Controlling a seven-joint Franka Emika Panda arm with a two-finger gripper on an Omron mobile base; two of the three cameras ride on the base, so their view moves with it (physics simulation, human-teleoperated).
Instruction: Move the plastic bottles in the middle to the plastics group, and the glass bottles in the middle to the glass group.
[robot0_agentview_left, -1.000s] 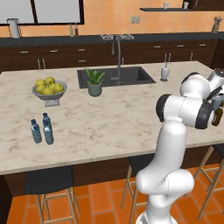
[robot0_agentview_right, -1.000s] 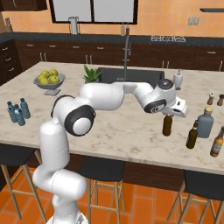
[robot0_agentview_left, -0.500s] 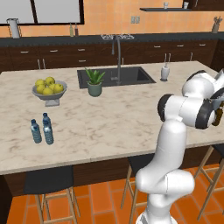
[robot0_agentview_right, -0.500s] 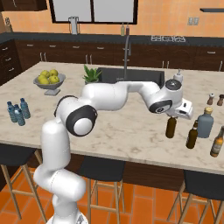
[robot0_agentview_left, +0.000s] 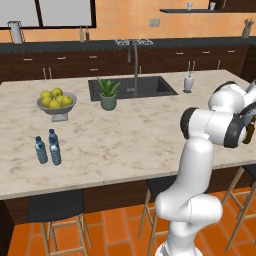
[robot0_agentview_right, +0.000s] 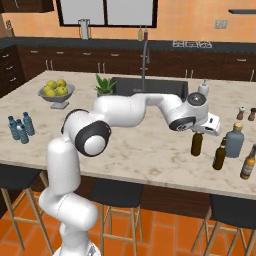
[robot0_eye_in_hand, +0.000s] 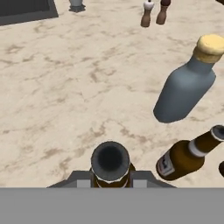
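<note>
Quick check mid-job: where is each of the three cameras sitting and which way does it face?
Left base view: behind the arm's left, facing the island's sink; white arm at right.
Right base view: behind its right, facing the same island; arm sweeps to the gripper, shut on a brown bottle.
Hand view: on the hand, looking down that brown bottle's neck.
Shared: grey-blue bottle, in right base and hand views.

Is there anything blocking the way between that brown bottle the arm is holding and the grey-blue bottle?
Nothing visible blocks the brown bottle in the tool; another brown bottle stands just in front of the grey-blue bottle, slightly crowding the spot.
</note>
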